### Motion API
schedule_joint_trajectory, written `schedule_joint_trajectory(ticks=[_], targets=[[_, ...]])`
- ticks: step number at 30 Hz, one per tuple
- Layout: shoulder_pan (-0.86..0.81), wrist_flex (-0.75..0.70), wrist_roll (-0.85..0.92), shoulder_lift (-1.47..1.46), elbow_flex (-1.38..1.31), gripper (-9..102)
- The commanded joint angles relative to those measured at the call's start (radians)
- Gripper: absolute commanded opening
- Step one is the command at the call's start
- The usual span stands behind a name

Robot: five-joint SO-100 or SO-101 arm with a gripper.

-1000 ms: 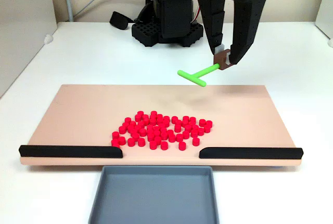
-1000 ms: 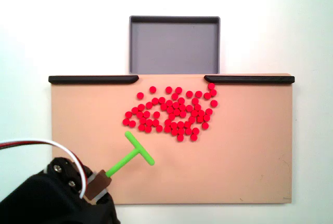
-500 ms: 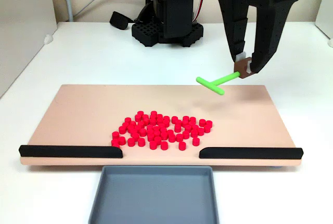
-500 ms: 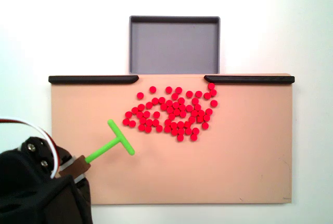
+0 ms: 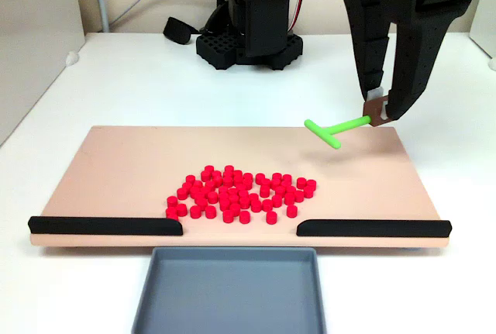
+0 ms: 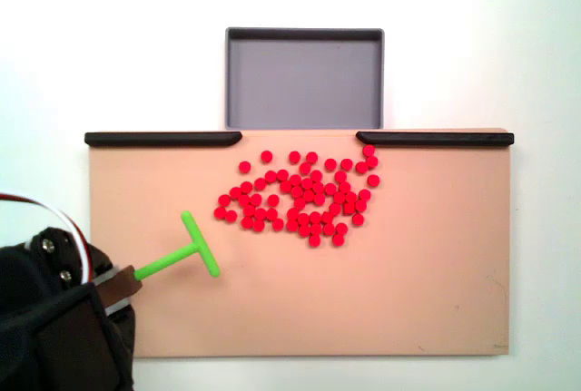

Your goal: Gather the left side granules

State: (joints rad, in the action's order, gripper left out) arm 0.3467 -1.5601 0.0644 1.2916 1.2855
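Near the board's [image 5: 108,156] far right corner in a fixed view: gripper [image 5: 381,105] [image 6: 116,288] hung steeply downward, clamped on green T-bar [image 5: 335,128] [image 6: 182,252], raised off the surface. Granules [image 5: 239,194] [image 6: 302,196] clustered mid-board, toward the near edge, close together.

Over the last second I have swung sideways along the far edge of the flat peach-coloured board [image 5: 124,163], carrying the bright green plastic T-shaped stick [image 5: 335,129] with me. In a fixed view my black two-finger gripper [image 5: 377,107] has gone a little further right, from over the right-hand part of the board's far edge to near its right rear corner. In a fixed view from above, my gripper [image 6: 113,289] now sits at the board's [image 6: 436,255] left edge, and the stick [image 6: 182,253] has slid leftward, its crossbar further from the board's centre.
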Motion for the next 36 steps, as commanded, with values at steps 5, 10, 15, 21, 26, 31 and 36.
schedule_joint_trajectory(ticks=[5,10,15,21,26,31,36], targets=[[0.012,-0.003,-0.089,-0.031,-0.087,0],[0.017,-0.003,-0.141,-0.054,-0.115,0],[0.021,-0.003,-0.183,-0.071,-0.138,0],[0.029,-0.003,-0.239,-0.092,-0.161,0],[0.034,-0.003,-0.275,-0.118,-0.178,0],[0.029,-0.003,-0.295,-0.132,-0.179,0],[0.02,-0.003,-0.318,-0.152,-0.218,0]])
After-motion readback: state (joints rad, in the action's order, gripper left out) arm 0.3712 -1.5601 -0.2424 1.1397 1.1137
